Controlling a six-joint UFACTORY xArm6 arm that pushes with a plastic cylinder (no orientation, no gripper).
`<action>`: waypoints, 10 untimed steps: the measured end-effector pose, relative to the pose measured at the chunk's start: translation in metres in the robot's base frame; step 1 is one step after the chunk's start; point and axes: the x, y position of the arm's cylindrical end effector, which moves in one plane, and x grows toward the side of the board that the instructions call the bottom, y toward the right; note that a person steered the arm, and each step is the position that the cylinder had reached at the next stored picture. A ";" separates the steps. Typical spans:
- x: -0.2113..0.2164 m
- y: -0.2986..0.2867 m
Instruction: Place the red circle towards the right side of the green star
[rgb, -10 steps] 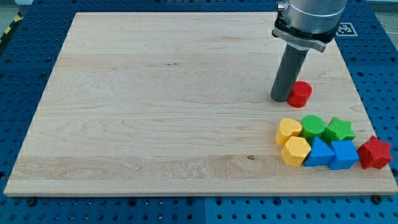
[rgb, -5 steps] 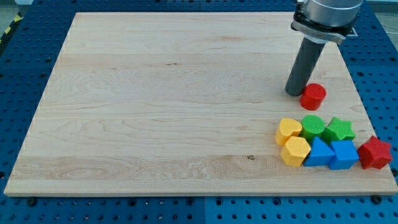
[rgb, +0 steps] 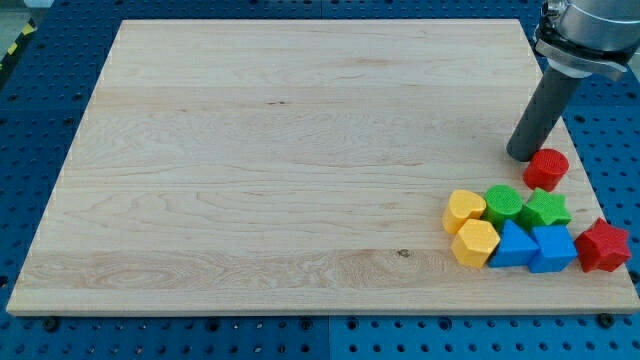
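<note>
In the camera view, your tip (rgb: 522, 157) sits on the wooden board (rgb: 250, 150), touching the red circle (rgb: 546, 168) on the side toward the view's left. There are no jaws here, only a plain rod, so nothing can open or close.

The red circle is near the board's right edge, just above the green star (rgb: 546, 209). You want it to end up on the star's right. So go round to the top of the circle and push it gently down. Push slowly, or it may roll off the edge.

Watch the red star (rgb: 603, 245) at the view's bottom right; it stands close to that spot. The green circle (rgb: 503, 203), two yellow blocks (rgb: 464, 211) (rgb: 475, 242), the blue triangle (rgb: 514, 245) and the blue cube (rgb: 552, 247) sit packed beside the green star. Try not to bump them.
</note>
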 end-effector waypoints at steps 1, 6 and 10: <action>0.000 -0.001; 0.013 0.009; 0.015 0.034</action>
